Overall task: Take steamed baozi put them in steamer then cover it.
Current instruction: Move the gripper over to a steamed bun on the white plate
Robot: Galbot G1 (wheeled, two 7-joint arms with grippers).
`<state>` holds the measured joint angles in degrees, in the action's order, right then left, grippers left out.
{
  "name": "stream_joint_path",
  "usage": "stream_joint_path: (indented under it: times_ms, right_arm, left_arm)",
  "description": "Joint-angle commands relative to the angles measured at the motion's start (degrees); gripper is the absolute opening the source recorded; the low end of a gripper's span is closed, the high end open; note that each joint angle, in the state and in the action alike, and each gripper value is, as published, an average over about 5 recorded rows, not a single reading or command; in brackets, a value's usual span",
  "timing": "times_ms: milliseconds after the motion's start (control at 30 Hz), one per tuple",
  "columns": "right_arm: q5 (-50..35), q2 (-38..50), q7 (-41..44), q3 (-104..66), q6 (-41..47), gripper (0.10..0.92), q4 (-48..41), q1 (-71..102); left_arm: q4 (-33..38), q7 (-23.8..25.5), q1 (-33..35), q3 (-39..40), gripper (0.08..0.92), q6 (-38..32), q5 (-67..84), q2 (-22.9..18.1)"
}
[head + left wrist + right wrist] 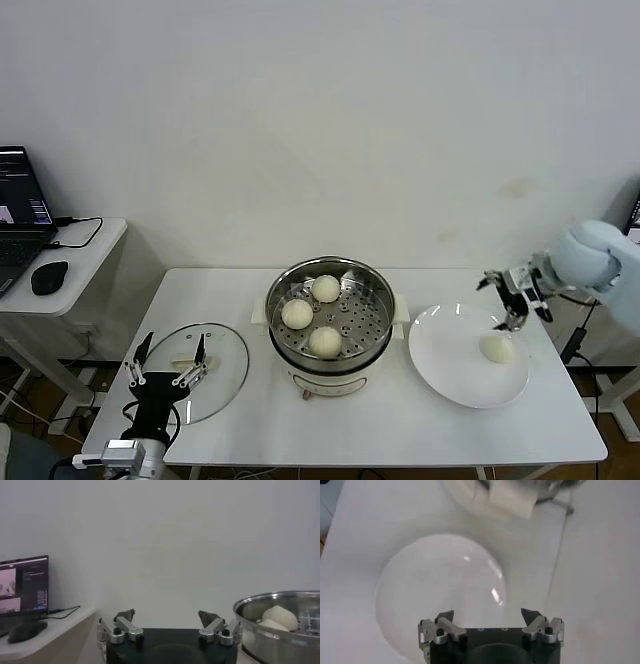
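The steel steamer [372,292] stands mid-table on its cream base, uncovered, with three cream-white baozi [325,341] on its perforated tray. A fourth baozi [497,348] lies on the white plate [450,365] to the right. My right gripper [506,300] is open and empty, just above and behind that baozi, over the plate's far right edge. In the right wrist view the open gripper [487,614] hangs over the plate [440,590]; the baozi is hidden there. My left gripper [174,342] is open and parked over the glass lid [215,385]. In the left wrist view the gripper [167,616] is open, with the steamer [260,630] at the side.
A side table at the far left holds a laptop [18,215] and a mouse [48,277]. A white wall stands behind the table. The steamer's cream handle [510,497] shows beyond the plate in the right wrist view.
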<state>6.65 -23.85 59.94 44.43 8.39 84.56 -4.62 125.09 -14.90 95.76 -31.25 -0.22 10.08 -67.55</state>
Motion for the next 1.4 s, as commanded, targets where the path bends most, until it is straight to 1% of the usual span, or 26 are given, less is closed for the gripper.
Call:
stream_joint_path:
  times_ms: [33, 467, 833, 1133, 1400]
  right_arm:
    - [7.1, -3.9, -0.7, -15.1, 0.9, 0.823, -12.4, 17.0]
    - [9.6, -9.3, -2.3, -19.3, -0.2, 0.823, -19.0, 22.3]
    - [10.5, -13.7, -3.4, -20.0, -0.6, 0.808, -21.8, 22.7]
    - [11.3, -14.1, -3.0, -19.8, -0.1, 0.749, -22.2, 22.7]
    - [10.3, -12.6, -2.1, -18.9, -0.3, 0.626, -19.7, 20.1]
  left_arm:
    - [0.4, 0.0, 0.2, -0.3, 0.823, 0.3, -0.2, 0.1]
    - [0.8, 0.0, 0.7, -0.2, 0.823, 0.5, -0.4, -0.3]
    - [1.0, 0.0, 1.1, -0.1, 0.823, 0.3, -0.6, -0.6]
    - [0.9, -0.1, 1.0, -0.1, 0.823, 0.3, -0.7, -0.8]
    - [0.7, -0.1, 0.9, 0.2, 0.823, 0.3, -0.8, -0.8]
